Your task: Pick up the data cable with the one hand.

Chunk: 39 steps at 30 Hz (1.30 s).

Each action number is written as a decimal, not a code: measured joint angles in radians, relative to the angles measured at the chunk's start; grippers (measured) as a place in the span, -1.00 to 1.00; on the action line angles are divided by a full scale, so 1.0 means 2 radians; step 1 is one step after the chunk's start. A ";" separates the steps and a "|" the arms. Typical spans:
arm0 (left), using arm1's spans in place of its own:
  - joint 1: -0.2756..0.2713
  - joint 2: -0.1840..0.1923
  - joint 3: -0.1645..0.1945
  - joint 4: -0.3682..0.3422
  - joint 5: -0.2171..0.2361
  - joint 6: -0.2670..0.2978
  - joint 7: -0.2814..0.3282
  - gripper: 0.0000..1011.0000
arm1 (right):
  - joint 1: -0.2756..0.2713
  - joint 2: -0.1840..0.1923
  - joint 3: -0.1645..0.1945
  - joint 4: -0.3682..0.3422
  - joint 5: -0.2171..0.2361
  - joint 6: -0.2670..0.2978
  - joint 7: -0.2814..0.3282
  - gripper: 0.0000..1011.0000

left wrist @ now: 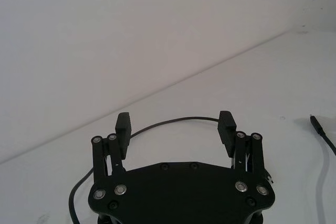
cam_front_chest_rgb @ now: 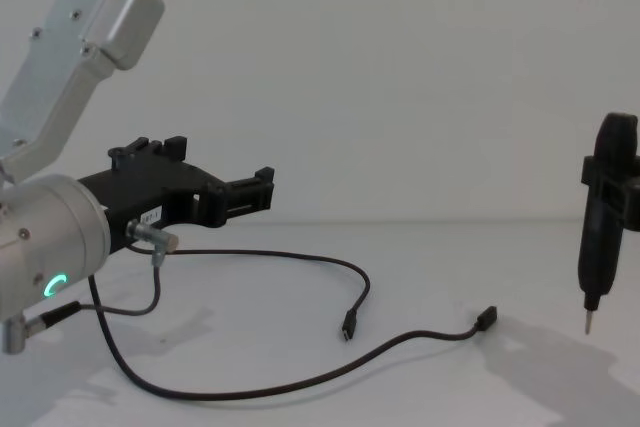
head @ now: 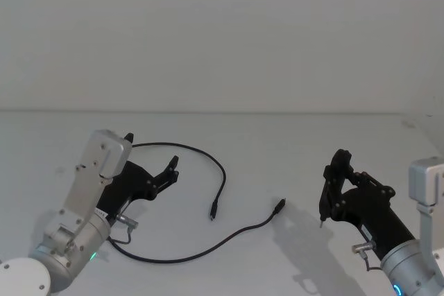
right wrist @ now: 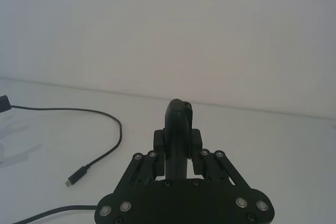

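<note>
You can see the left gripper [head: 151,152] on the left side of the white table [head: 312,143], up in the air above it. Its two flat black fingers [left wrist: 123,124] are spread wide apart, and there is nothing between them. They touch nothing. The data cable [head: 223,175] lies flat on the table, under and in front of this gripper. From the left wrist camera you see a curve of the cable [left wrist: 181,119] on the table past the open fingertips. The cable makes a big loop. One part bends out from under the left gripper, goes round to the right and comes back near, ending in a small black plug [head: 213,213] close to the middle of the table. The other part runs along the near side and ends in a second plug [head: 279,206], a bit to the right of the first one. The two plugs lie near each other but do not touch. A short grey wire [cam_front_chest_rgb: 150,292] hangs by the left wrist. On the right side, well apart from the cable, the right gripper [head: 338,175] has its fingers pressed tight on a pen-like tool [cam_front_chest_rgb: 600,237]. The tool stands upright with its metal tip pointing down at the table.
</note>
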<state>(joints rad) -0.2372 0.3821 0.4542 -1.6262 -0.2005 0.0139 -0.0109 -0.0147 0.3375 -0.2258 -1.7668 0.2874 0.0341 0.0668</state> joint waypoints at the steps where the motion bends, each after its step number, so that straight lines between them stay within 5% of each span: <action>1: 0.000 0.000 0.000 0.000 0.000 0.000 0.000 0.98 | 0.000 0.000 0.000 0.000 0.000 0.000 0.000 -0.45; 39: 0.000 0.000 0.000 0.000 0.000 0.000 0.000 0.98 | 0.000 0.000 0.000 0.000 0.000 0.000 0.000 -0.45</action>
<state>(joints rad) -0.2371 0.3821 0.4542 -1.6262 -0.2004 0.0139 -0.0109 -0.0146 0.3375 -0.2258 -1.7667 0.2874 0.0341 0.0668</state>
